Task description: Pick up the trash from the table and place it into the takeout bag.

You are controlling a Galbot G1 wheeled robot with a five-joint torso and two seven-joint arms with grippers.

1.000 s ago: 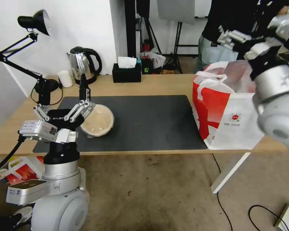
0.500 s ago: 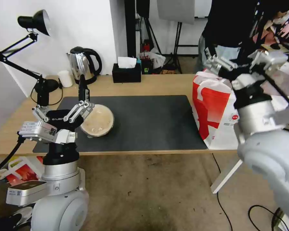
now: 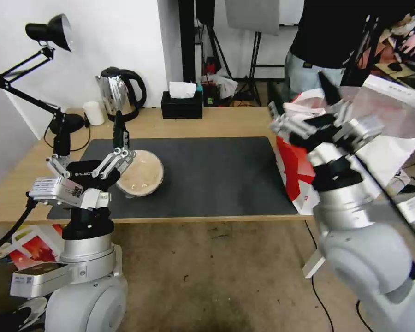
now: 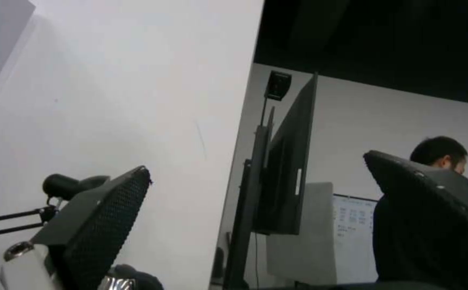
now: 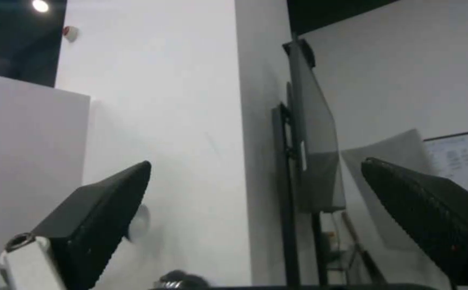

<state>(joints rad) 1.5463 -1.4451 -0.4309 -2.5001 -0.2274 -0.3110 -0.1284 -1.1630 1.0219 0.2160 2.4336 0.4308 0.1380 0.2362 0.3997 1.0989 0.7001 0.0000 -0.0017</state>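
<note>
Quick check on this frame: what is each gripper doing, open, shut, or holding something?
Left gripper: open, empty, raised beside the round beige lidded bowl on the mat.
Right gripper: open, empty, in front of the takeout bag.

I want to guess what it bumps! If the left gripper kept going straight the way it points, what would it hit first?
Probably nothing on the table. The left gripper points up and away, above the beige lidded bowl. Its wrist view shows open fingers framing a white wall, with the desk lamp off to one side. Depth is unclear.
</note>
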